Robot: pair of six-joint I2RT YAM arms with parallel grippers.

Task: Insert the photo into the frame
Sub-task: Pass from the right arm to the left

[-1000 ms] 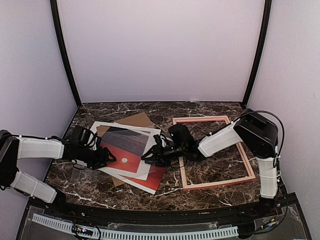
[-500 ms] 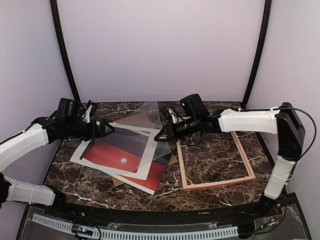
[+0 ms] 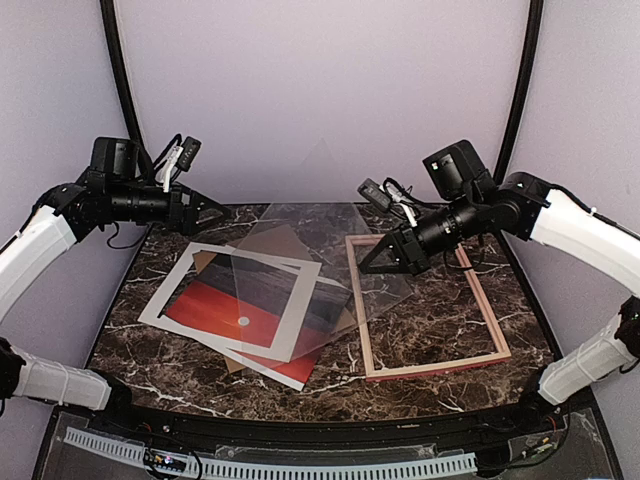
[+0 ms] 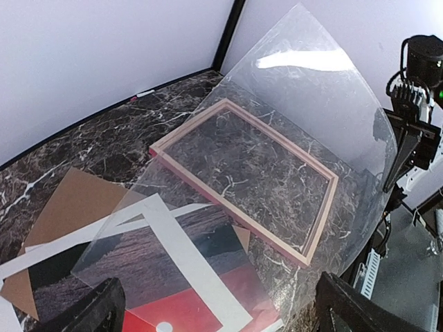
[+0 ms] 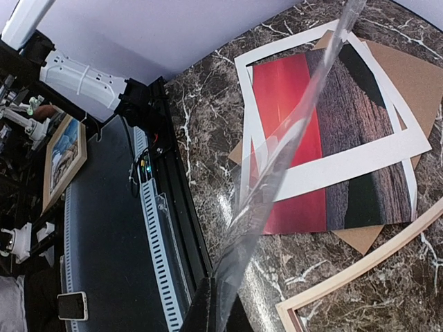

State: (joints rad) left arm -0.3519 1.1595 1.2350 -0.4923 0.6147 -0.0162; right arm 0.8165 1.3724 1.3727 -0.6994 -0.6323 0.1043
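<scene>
Though well apart, photo below left gripper

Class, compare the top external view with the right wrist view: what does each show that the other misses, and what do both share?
Only top external: the open left gripper raised at the left, and the whole frame, all four rails. Only right wrist: a small framed picture off the table, and the clear pane edge-on in the shut right gripper. Both: the photo, its white mat and the brown cardboard.
</scene>
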